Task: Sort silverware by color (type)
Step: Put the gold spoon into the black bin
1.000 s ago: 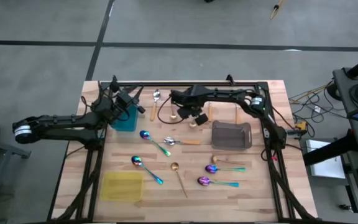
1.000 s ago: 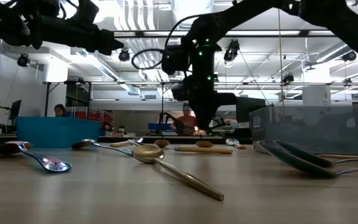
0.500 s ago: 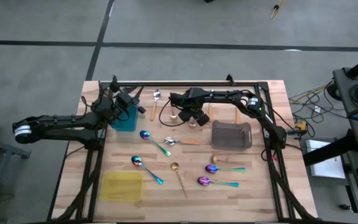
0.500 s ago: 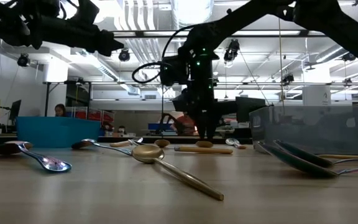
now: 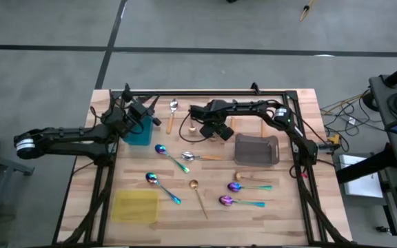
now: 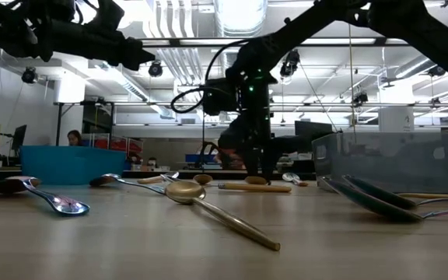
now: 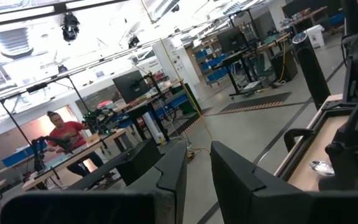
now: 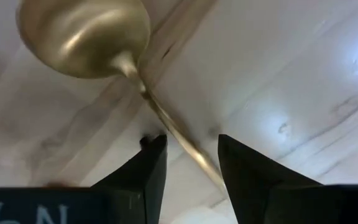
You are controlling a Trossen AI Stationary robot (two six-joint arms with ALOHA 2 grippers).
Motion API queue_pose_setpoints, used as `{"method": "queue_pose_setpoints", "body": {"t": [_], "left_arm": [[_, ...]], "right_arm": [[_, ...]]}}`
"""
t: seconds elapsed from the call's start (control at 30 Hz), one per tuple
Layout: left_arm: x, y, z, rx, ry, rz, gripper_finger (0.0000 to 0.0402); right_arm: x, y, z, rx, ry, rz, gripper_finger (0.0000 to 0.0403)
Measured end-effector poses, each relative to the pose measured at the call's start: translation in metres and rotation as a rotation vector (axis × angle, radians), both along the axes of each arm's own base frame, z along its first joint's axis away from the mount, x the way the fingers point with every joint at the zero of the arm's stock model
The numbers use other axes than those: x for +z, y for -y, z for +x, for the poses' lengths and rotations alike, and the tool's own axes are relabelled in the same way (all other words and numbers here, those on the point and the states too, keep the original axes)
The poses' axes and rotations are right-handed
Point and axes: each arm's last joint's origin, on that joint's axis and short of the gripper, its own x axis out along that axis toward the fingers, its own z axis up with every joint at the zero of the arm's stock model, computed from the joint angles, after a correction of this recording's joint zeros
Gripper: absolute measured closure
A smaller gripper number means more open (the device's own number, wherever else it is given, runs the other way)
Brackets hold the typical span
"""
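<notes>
The teal tray (image 5: 139, 132) stands at the table's far left, with the left gripper (image 5: 145, 110) hanging over its far edge; in the left wrist view its fingers (image 7: 166, 180) stand a narrow gap apart with nothing between them. The grey tray (image 5: 256, 149) sits right of centre, just beside the right arm's working spot, and the yellow tray (image 5: 136, 206) lies at the near left corner. The black frame rail (image 5: 205, 91) runs along the far edge of the table (image 5: 302, 117).

Spoons lie scattered: a silver one (image 5: 173, 106) near the far rail, an orange-handled one (image 5: 200, 157) in the middle, blue ones (image 5: 171, 157) (image 5: 163, 187) left of centre, two purple ones (image 5: 245, 186) (image 5: 240, 202) near the grey tray, and a gold spoon (image 5: 198, 193) at the near middle.

The right gripper (image 5: 212, 128) is down at the table between the teal and grey trays. Its fingers (image 8: 143, 174) are partly spread and straddle the thin handle of another gold spoon (image 8: 89, 34), which lies flat on the wood. The handle runs through the gap, and neither finger clearly touches it. The bowl lies ahead of the fingertips.
</notes>
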Motion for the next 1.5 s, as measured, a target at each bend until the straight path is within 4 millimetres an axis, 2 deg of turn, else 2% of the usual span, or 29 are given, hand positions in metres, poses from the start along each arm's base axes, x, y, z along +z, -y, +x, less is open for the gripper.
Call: {"method": "queue_pose_setpoints", "body": {"t": [0.17,0.37,0.7,0.9,1.07,1.33,1.5], "left_arm": [[0.000,0.000,0.000,0.000,0.000,0.000,0.0346],[0.000,0.000,0.000,0.000,0.000,0.001,0.0346],[0.000,0.000,0.000,0.001,-0.005,0.005,0.0346],[0.000,0.000,0.000,0.002,-0.005,0.005,0.0346],[0.000,0.000,0.000,0.001,-0.005,0.005,0.0346],[0.000,0.000,0.000,0.002,-0.005,0.005,0.0346],[0.000,0.000,0.000,0.001,-0.005,0.005,0.0346]], "right_arm": [[-0.002,0.000,0.001,0.028,0.017,0.026,0.0271],[-0.008,0.000,0.002,0.061,0.004,0.035,0.0293],[-0.016,0.001,0.005,0.060,0.006,0.035,0.0387],[-0.004,0.000,0.005,-0.006,0.055,0.025,0.0389],[0.008,0.002,0.009,-0.153,0.135,0.036,0.0390],[0.033,0.006,0.017,-0.284,0.218,0.021,0.0391],[0.057,0.006,0.019,-0.373,0.244,0.026,0.0391]]}}
